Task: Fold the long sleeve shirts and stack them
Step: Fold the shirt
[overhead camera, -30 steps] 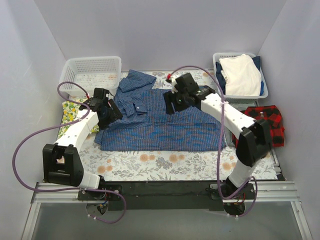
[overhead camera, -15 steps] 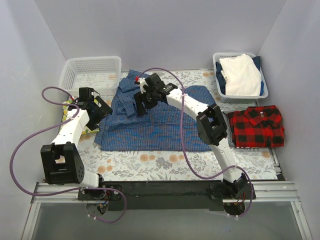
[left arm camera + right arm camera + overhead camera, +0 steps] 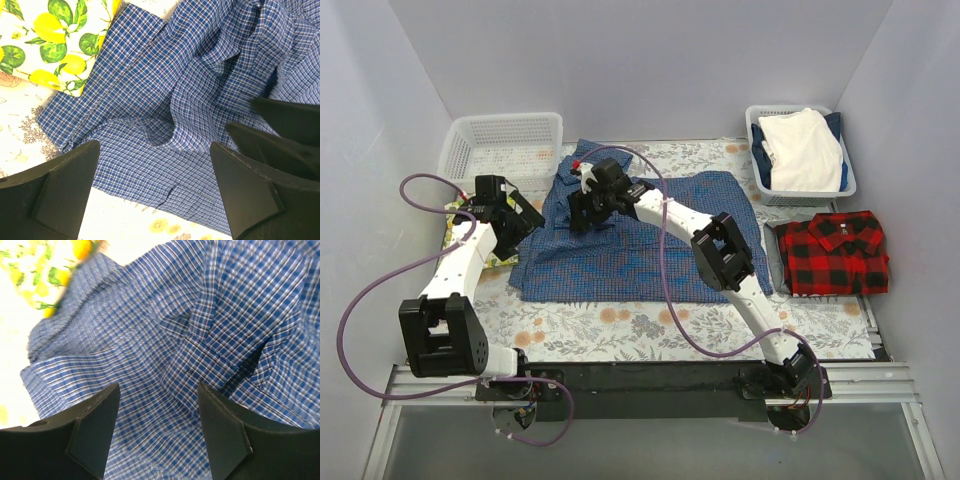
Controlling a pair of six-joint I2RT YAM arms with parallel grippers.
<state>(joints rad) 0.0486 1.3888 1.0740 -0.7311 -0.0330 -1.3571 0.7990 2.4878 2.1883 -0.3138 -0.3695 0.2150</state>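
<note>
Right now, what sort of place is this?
Probably a lab laundry-folding cell: plain grey enclosure walls, blue checked shirt lying on a floral table cover, folded red plaid shirt alongside.

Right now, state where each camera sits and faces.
Top external: above, behind the bases, facing down at the table; both arms show.
Left wrist: on the left gripper, facing the blue shirt; open fingers show.
Right wrist: on the right gripper, over that shirt; open fingers show.
Both wrist views share shirt and lemon-print cloth.
</note>
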